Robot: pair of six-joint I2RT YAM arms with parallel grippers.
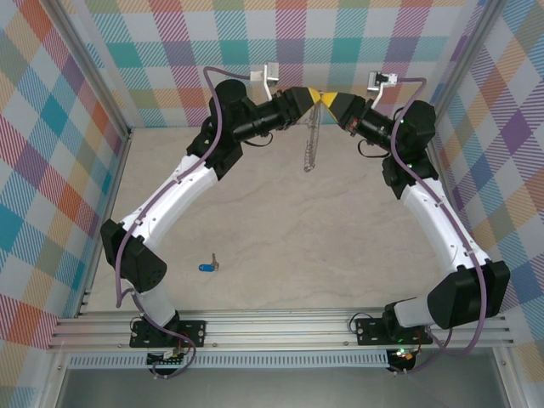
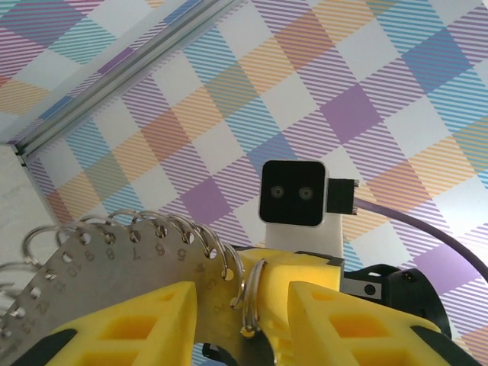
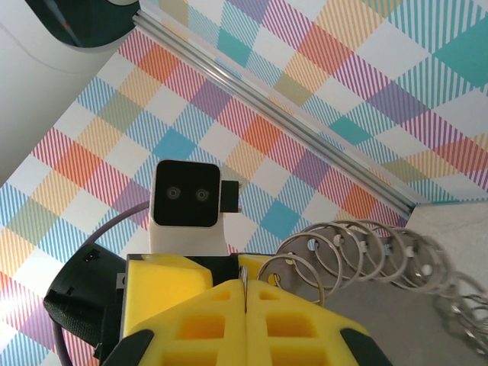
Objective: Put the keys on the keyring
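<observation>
While the right gripper [image 3: 245,293] is clamped shut on one loop of the keyring [image 3: 343,244], the left gripper [image 2: 244,305] faces it with jaws narrowly apart, a loop standing between its fingers [image 2: 145,320] unpinched. Both tools meet high above the far end of the table [image 1: 340,246], the keyring's chain of loops dangling below them. A numbered metal plate [image 2: 84,278] hangs among the loops. The key [image 1: 208,267] lies on the table near the left arm's base, well apart from the keyring.
</observation>
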